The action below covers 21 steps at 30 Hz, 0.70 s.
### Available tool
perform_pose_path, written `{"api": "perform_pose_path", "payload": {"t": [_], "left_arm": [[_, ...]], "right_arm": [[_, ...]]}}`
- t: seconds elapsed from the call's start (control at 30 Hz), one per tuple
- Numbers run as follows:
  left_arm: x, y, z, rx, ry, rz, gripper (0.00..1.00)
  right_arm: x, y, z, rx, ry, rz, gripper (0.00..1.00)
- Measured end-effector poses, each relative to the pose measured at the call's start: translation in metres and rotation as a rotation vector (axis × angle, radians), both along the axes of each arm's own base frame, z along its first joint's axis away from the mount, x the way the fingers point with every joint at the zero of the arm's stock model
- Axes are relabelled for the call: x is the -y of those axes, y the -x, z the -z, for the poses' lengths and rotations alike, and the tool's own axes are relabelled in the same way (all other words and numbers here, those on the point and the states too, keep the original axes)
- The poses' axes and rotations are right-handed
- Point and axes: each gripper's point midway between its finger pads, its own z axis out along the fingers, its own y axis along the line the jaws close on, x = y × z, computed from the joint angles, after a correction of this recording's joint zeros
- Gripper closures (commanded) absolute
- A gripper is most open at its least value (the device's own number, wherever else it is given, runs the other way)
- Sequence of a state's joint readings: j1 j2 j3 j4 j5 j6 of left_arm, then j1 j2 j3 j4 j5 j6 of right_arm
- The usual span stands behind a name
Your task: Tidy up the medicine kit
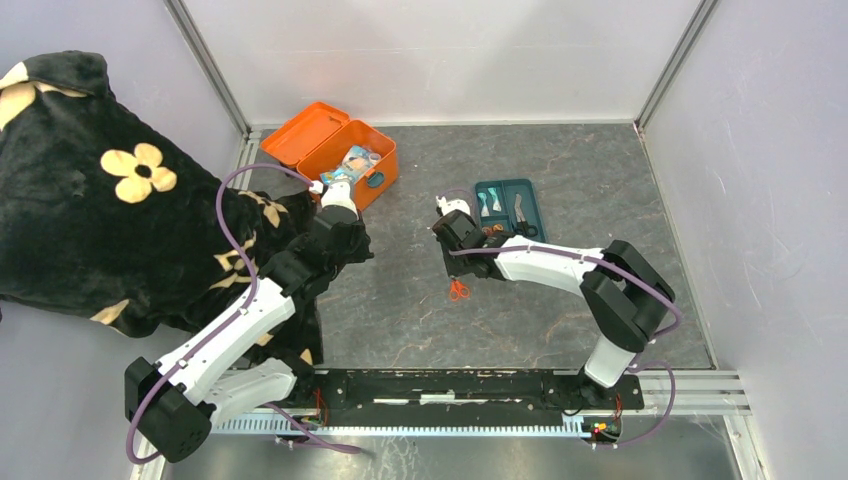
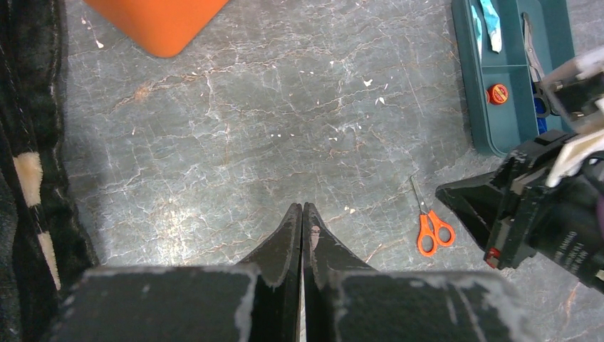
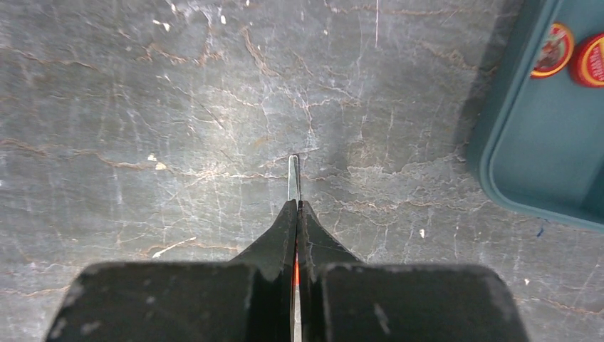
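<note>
The orange medicine kit stands open at the back left, its lid laid back and packets inside. One orange corner of the kit shows in the left wrist view. Small orange-handled scissors lie on the table's middle. My right gripper points steeply down and is shut with nothing in it, just above the scissors: a metal blade shows past the tips and orange shows between the jaws. My left gripper hovers above bare table, shut with nothing in it, left of the scissors.
A teal compartment tray lies right of the right gripper, holding small tools and round red tins. A black cloth with cream flowers covers the left side, beside the left arm. Metal frame posts and white walls bound the table.
</note>
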<state>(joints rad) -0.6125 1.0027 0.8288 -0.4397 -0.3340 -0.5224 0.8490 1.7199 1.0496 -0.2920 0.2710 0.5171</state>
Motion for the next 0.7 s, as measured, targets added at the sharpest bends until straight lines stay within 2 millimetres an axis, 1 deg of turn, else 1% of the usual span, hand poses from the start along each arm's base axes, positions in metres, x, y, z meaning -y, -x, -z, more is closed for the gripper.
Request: {"api": "perform_pose_path", "payload": {"t": [0.13, 0.27, 0.4, 0.47, 0.57, 0.6, 0.7], "left_arm": [[0.000, 0.000, 0.000, -0.001, -0.001, 0.000, 0.97], [0.000, 0.000, 0.001, -0.002, -0.001, 0.000, 0.97], [0.000, 0.000, 0.001, -0.002, -0.001, 0.000, 0.91], [0.000, 0.000, 0.001, -0.002, -0.001, 0.000, 0.87], [0.000, 0.000, 0.001, -0.002, -0.002, 0.000, 0.83], [0.000, 0.000, 0.001, -0.002, -0.002, 0.000, 0.82], [0.000, 0.000, 0.001, -0.002, -0.002, 0.000, 0.78]], "right_arm": [[0.000, -0.005, -0.016, 0.037, -0.023, -0.004, 1.00], [0.003, -0.009, -0.022, 0.053, -0.029, 0.002, 1.00], [0.006, -0.012, -0.023, 0.057, -0.025, 0.007, 1.00], [0.007, -0.012, -0.023, 0.059, -0.022, 0.005, 1.00], [0.009, -0.013, -0.026, 0.070, -0.015, 0.000, 0.95], [0.010, -0.012, -0.027, 0.076, -0.014, 0.000, 0.92], [0.014, -0.013, -0.039, 0.105, -0.018, -0.001, 0.85]]}}
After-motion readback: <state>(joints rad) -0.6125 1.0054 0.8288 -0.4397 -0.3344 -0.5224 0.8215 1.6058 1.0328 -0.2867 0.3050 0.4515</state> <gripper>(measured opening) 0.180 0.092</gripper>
